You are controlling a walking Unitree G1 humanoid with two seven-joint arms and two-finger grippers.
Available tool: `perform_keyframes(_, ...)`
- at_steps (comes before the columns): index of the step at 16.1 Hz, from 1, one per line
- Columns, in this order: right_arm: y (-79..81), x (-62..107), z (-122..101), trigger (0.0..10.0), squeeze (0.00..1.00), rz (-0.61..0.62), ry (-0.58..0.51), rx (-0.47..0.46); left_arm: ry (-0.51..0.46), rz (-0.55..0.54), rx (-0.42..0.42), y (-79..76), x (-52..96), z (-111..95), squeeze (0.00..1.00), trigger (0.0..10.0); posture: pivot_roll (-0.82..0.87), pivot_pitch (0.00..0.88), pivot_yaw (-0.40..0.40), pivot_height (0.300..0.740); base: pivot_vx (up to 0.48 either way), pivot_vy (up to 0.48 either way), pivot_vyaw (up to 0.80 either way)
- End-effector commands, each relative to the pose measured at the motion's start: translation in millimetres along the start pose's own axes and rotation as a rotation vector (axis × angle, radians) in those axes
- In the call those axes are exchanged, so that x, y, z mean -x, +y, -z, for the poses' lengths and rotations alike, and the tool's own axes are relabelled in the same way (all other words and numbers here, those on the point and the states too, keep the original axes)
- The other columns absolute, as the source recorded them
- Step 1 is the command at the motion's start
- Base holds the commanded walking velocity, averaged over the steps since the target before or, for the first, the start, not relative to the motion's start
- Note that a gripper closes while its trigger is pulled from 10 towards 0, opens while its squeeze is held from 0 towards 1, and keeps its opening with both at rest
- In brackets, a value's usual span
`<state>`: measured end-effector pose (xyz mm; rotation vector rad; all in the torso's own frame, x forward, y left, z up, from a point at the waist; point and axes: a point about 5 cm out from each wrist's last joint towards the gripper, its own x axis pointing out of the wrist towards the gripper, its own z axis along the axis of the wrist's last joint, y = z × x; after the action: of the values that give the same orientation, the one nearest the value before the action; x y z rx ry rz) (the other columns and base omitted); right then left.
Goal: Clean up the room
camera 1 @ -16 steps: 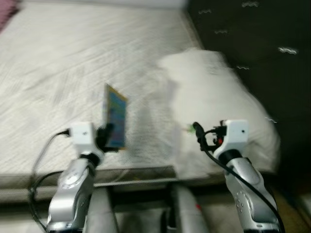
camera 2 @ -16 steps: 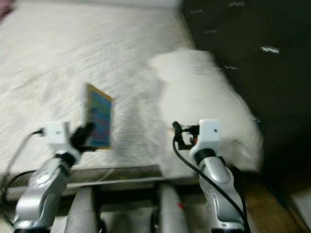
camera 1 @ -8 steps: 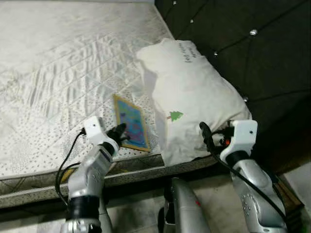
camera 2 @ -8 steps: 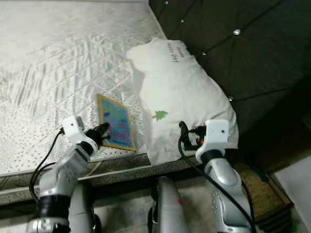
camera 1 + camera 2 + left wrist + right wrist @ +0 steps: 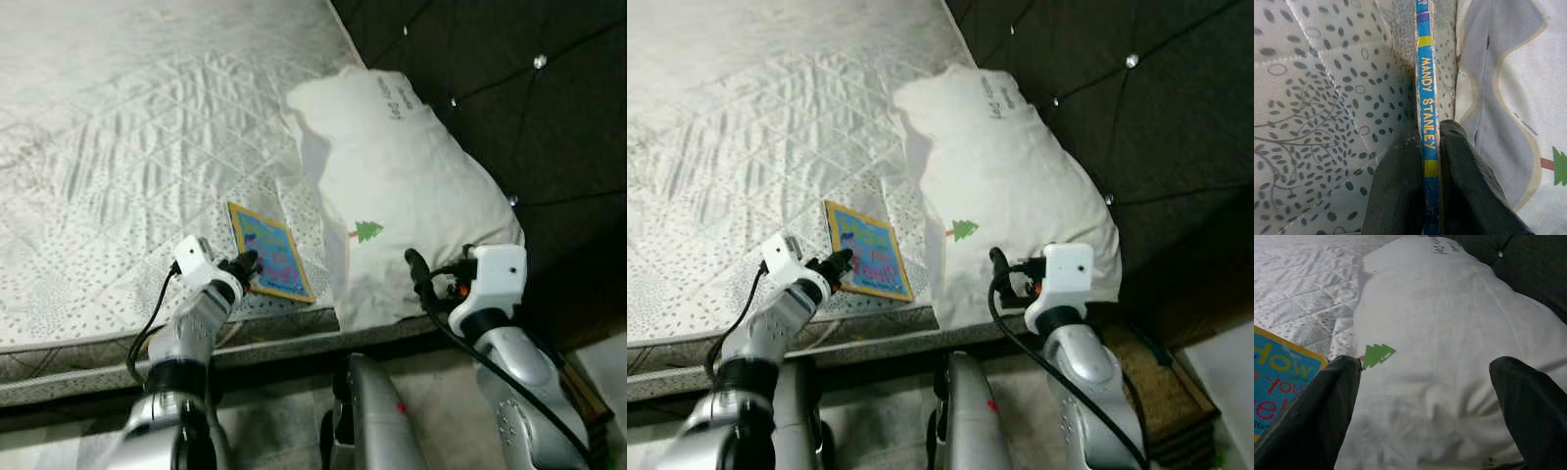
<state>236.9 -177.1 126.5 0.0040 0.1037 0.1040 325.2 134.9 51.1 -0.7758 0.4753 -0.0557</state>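
Observation:
A thin picture book (image 5: pixel 271 255) with a blue cover and yellow border is held tilted near the front edge of the mattress (image 5: pixel 147 127). My left gripper (image 5: pixel 245 265) is shut on its near edge; in the left wrist view the blue spine (image 5: pixel 1427 122) runs between the two black fingers (image 5: pixel 1400 196). A white pillow (image 5: pixel 402 186) with a small green tree tag (image 5: pixel 367 232) lies just right of the book. My right gripper (image 5: pixel 416 274) is open at the pillow's front edge, and its fingers (image 5: pixel 1327 406) spread wide before the pillow (image 5: pixel 1449 357).
A dark tufted headboard (image 5: pixel 509 88) rises at the right behind the pillow. The bed frame's front edge (image 5: pixel 98 367) runs below the mattress. Tiled floor (image 5: pixel 284 431) and my silver legs (image 5: pixel 367 416) lie below.
The camera has swung and steadied from a blurred view. The book has gone from standing upright in my left gripper to being held tilted beside the pillow.

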Motion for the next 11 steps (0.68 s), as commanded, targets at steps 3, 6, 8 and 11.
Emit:
perform_keyframes(3,-7.1,10.6,-4.4,10.0,0.00,0.018,0.006,0.024,0.153,0.009,-0.026,-6.1,-11.7,23.5,0.00,10.0,-0.21,0.191,-0.119,0.599,0.000,0.000,0.00)
perform_keyframes(6,-8.5,13.2,-5.7,10.0,0.00,0.021,0.009,0.030,0.169,0.017,-0.069,-10.6,-17.1,19.8,0.00,10.0,-0.23,0.186,-0.120,0.599,0.000,0.000,0.00)
perform_keyframes(8,-9.1,13.5,-6.8,10.0,0.00,0.024,0.011,0.033,0.179,0.024,-0.132,-9.8,-19.0,14.9,0.00,10.0,-0.23,0.185,-0.119,0.599,0.000,0.000,0.00)
perform_keyframes(11,-8.1,13.4,-7.4,10.0,0.00,0.026,0.009,0.033,0.186,0.044,-0.167,-9.6,-19.9,8.9,0.00,10.0,-0.23,0.182,-0.116,0.599,0.000,0.000,0.00)
